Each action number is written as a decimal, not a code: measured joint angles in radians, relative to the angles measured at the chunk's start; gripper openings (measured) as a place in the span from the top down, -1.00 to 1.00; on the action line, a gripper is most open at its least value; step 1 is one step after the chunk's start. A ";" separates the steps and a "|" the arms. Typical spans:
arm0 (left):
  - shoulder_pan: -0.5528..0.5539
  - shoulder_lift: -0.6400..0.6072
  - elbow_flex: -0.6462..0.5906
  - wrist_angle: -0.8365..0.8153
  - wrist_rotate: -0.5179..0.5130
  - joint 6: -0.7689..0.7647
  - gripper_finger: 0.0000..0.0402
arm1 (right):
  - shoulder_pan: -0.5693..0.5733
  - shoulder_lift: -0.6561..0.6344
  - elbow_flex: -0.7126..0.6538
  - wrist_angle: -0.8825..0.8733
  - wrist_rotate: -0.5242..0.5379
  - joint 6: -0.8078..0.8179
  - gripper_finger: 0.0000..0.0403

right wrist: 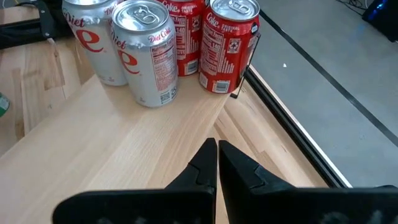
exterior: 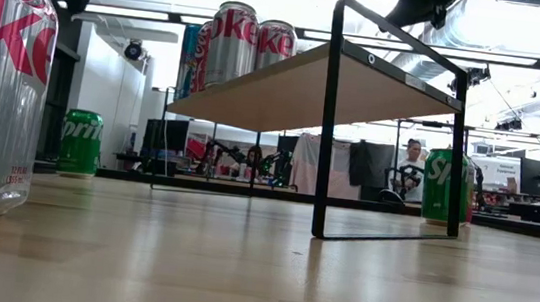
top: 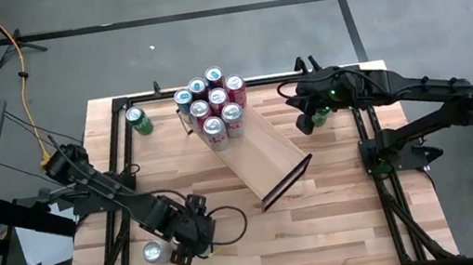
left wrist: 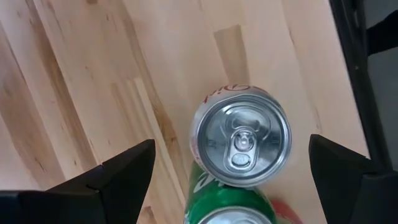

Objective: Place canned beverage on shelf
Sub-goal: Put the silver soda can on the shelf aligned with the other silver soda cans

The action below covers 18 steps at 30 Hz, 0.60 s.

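High view: left gripper [top: 181, 246] wide apart above a silver Diet Coke can [top: 153, 252] at the table's near left, right gripper [top: 307, 122] pinched closed, empty, right of the shelf [top: 268, 156] bearing clustered cans [top: 214, 108].

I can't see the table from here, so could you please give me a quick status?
Left tool open above silver can, not gripping. Right tool shut, empty, beside shelf. Cans crowd shelf's far end; near end free.
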 joint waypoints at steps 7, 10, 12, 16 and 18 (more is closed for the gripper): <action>-0.021 0.048 0.000 0.002 -0.020 -0.009 -0.64 | 0.000 0.000 0.000 -0.015 0.000 -0.001 1.00; -0.026 0.069 0.000 0.016 -0.021 -0.013 -0.64 | 0.000 0.000 0.000 -0.027 0.000 -0.001 1.00; -0.026 0.085 0.000 0.019 -0.022 -0.027 -0.64 | 0.000 0.000 0.000 -0.037 0.000 -0.001 1.00; -0.026 0.111 0.000 0.022 -0.026 -0.059 -0.64 | 0.000 0.000 0.000 -0.055 0.000 -0.001 1.00; -0.025 0.126 0.000 0.023 -0.027 -0.071 -0.64 | 0.000 0.000 0.000 -0.060 0.000 -0.001 1.00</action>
